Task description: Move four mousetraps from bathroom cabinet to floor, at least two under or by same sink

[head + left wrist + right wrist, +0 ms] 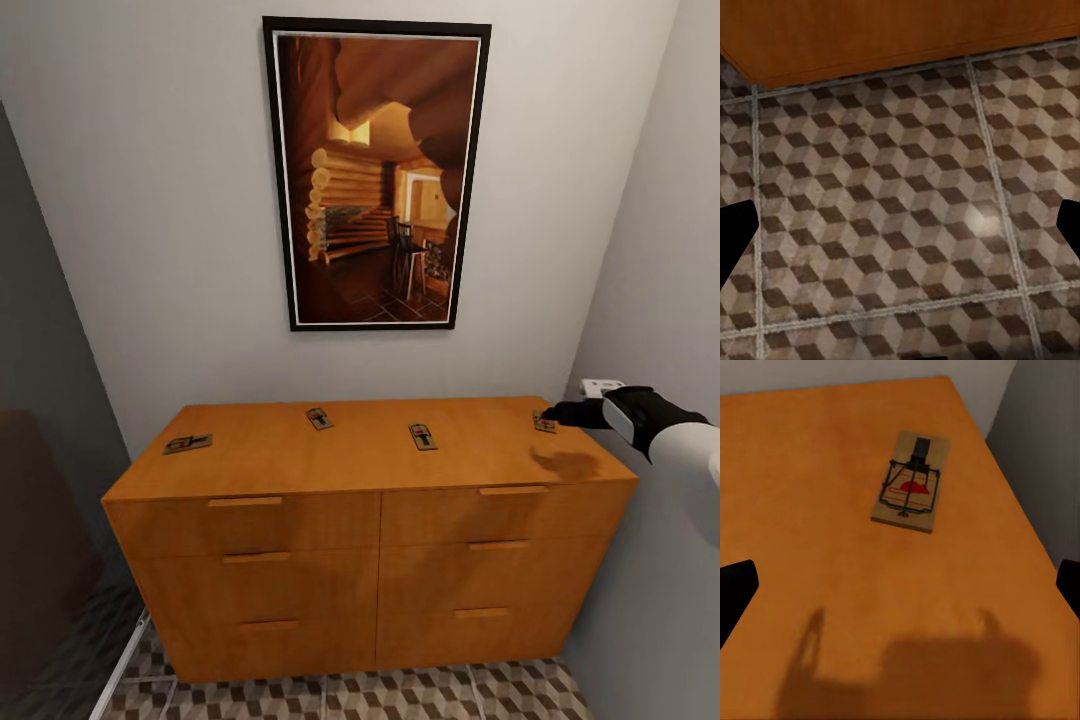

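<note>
Item one — the low, wide orange-brown wooden cabinet (370,560), six drawers in two columns with slim matching handles, standing against a pale wall beneath a dark-framed picture of a log interior (378,172). Its top serves as my worktop.

Item two — four small flat tan wooden mousetraps with dark wire, all lying on that worktop: the far-left mousetrap (188,443) near the left edge, the second mousetrap (319,418) left of centre towards the wall, the third mousetrap (423,436) right of centre, and the far-right mousetrap (544,422) close to the right end. In my right wrist view the far-right mousetrap (910,481) shows a red mark under its wire and lies flat near the cabinet's right edge.

Item three — my right tool (553,412), black-fingered on a white arm, hovers just above the far-right mousetrap; its fingers stand spread wide, holding nothing, its shadow falling on the wood.

Item four — my left tool, fingertips (736,236) wide apart and empty, points down at the bathroom floor (900,225) of brown, beige and white cube-pattern tiles, beside the cabinet's base.
</note>
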Controlling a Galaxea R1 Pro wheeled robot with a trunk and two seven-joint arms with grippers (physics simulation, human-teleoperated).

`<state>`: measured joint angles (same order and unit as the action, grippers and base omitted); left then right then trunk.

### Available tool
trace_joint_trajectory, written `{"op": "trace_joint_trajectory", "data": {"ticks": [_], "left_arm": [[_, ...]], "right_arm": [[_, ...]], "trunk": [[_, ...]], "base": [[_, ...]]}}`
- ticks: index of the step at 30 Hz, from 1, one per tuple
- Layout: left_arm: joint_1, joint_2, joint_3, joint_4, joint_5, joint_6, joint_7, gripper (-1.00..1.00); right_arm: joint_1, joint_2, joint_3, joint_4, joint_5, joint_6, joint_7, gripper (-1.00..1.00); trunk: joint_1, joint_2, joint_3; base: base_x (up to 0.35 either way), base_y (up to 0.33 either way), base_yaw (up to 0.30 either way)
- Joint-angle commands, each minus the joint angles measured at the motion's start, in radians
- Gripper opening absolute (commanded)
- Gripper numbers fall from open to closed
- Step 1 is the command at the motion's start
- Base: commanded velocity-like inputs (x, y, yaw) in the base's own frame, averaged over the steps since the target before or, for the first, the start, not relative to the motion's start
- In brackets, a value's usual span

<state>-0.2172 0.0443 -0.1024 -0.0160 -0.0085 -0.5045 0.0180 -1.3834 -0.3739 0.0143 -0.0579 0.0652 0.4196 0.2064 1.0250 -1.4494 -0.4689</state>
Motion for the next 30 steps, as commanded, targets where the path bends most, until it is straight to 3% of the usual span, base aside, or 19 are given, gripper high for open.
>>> {"op": "trace_joint_trajectory", "data": {"ticks": [1,30], "left_arm": [[-0.001,0.0,-0.006,0.001,-0.001,-0.003,0.002,1.0],[-0.001,0.0,-0.006,0.001,-0.001,-0.003,0.002,1.0]], "right_arm": [[0.0,-0.003,0.001,0.0,0.007,0.003,0.008,1.0],[0.002,-0.01,0.003,0.008,0.007,-0.001,0.013,1.0]], "trunk": [[0.0,-0.001,-0.001],[0.0,-0.001,-0.001]], "base": [[0.0,0.0,0.0],[0.011,0.0,0.0]]}}
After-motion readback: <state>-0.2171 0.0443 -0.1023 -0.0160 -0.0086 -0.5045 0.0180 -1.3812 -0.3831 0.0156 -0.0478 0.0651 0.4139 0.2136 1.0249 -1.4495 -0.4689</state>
